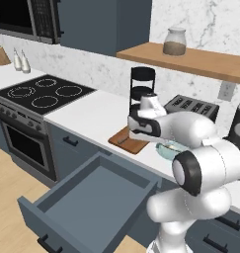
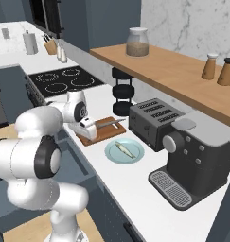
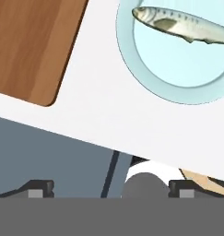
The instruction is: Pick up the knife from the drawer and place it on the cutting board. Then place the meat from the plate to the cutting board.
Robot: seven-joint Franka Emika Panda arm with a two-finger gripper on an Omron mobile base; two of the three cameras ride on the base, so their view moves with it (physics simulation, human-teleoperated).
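Knife (image 2: 110,124) already lies on the board (image 2: 106,133), blade pointing toward the toaster (image 2: 152,124), handle toward the arm. First half of the task looks done. Drawer (image 1: 92,197) is open and shows nothing inside, which fits.

Gripper (image 3: 109,189) sits over the counter edge, between board and plate (image 3: 127,55). The hand view looks straight down: board corner upper left, plate upper right, drawer front below. Fingers (image 3: 39,188) are spread wide with nothing between them. Sensible for an approach, since the meat needs a clear gap to drop over.

Meat (image 3: 182,24) lies across the plate, roughly centred, long axis nearly level in the hand view. In the right base view it runs diagonally on the plate, just beside the board.

Judgement: the step in hand is the reach for the meat. Gripper is short of it and needs to shift toward the plate, then descend. Fingers should close across the narrow width, not along the length. Piece is slim and low on a shallow plate, so the risk is tips hitting the plate or the fish sliding out. Board has free space beside the knife for the drop.
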